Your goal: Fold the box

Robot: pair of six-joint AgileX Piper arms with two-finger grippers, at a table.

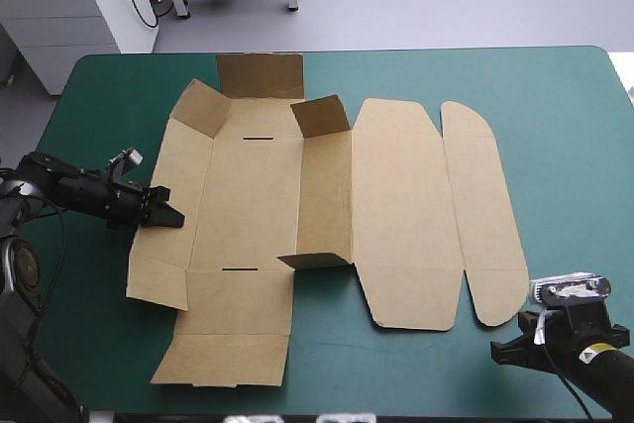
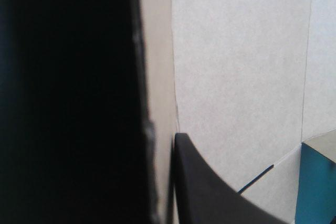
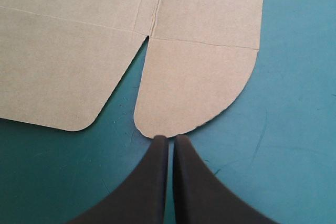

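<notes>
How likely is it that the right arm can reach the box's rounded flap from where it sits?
Probably yes: the shut right gripper sits just short of the box's rounded flap, only bare teal-green cover between them.

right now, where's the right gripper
High view: right gripper at the table's near right corner; its wrist view shows it shut, just off the box's rounded flap.

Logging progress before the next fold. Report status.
Left end effector shut on the box at its left edge. Right end effector shut, empty, at rounded flap's tip. Box mostly flat, middle wall raised. Nothing obstructing.
</notes>
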